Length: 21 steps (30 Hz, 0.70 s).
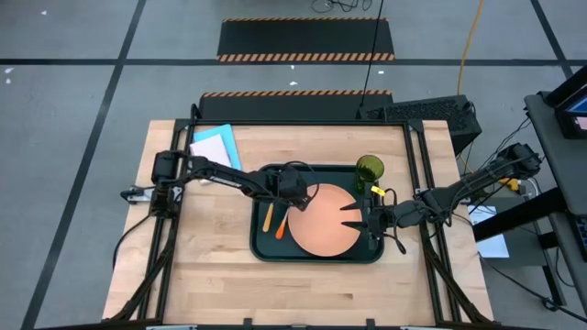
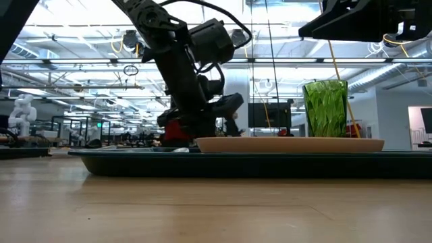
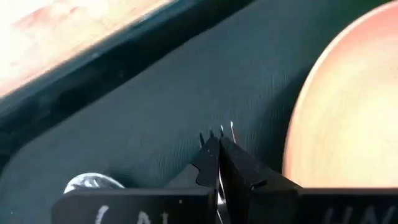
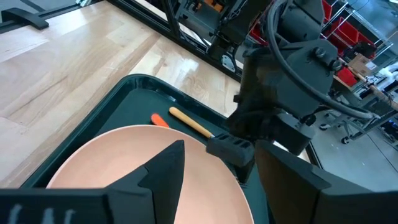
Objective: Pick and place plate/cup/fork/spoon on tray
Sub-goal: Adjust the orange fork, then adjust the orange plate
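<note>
Wooden table (image 1: 211, 266) fills the middle of the high view, on a grey floor crossed by dark lines. At its centre lies the tray (image 1: 261, 246), and on the tray's right half rests the plate (image 1: 321, 229), flat and bare. Just beyond the plate's upper right edge stands the cup (image 1: 370, 170), upright at the tray's upper right corner; the low view shows it right of centre behind the plate's rim (image 2: 290, 144). Left of the plate, on the tray floor, lie a yellowish handle and an orange one: the spoon (image 1: 269, 218) farther left, its silver bowl showing at the lower left of the left wrist view (image 3: 93, 182), and the fork (image 1: 282, 226) close against the plate's left edge. The left gripper (image 1: 295, 207) reaches in from the left and is down at the fork, its fingers (image 3: 239, 168) pressed together on the silver tines (image 3: 222, 132), which poke out just past the tips above the tray. The right gripper (image 1: 353, 215) comes from the right and hovers over the plate's right side, fingers partly open, holding nothing. A blue and white notebook (image 1: 213, 147) sits at the table's upper left, well apart from the tray.
</note>
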Each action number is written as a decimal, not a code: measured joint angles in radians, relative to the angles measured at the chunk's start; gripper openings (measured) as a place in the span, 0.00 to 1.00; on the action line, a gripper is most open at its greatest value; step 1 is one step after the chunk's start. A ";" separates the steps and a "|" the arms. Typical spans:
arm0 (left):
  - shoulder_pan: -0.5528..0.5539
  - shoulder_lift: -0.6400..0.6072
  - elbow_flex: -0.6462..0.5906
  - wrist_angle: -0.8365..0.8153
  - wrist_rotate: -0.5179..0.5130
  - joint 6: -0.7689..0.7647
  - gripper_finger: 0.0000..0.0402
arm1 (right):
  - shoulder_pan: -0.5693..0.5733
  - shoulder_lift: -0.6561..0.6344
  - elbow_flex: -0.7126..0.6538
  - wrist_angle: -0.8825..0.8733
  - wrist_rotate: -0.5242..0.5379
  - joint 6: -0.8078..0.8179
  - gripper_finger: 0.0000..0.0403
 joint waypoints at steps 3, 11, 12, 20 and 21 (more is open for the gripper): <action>0.000 0.000 0.000 -0.013 -0.012 0.000 0.04 | 0.000 0.000 0.000 -0.001 0.000 0.000 0.47; 0.017 0.000 0.000 -0.103 -0.032 -0.017 0.04 | 0.000 0.000 0.000 -0.002 0.000 0.000 0.47; 0.019 0.000 0.000 -0.119 -0.039 -0.023 0.04 | 0.000 0.000 0.000 -0.003 0.000 0.000 0.47; -0.008 -0.054 0.000 -0.137 -0.039 -0.049 0.04 | 0.000 0.000 0.000 -0.005 0.000 0.000 0.47; -0.022 -0.070 0.000 -0.146 -0.032 -0.050 0.04 | 0.000 0.000 0.000 -0.005 0.000 0.000 0.47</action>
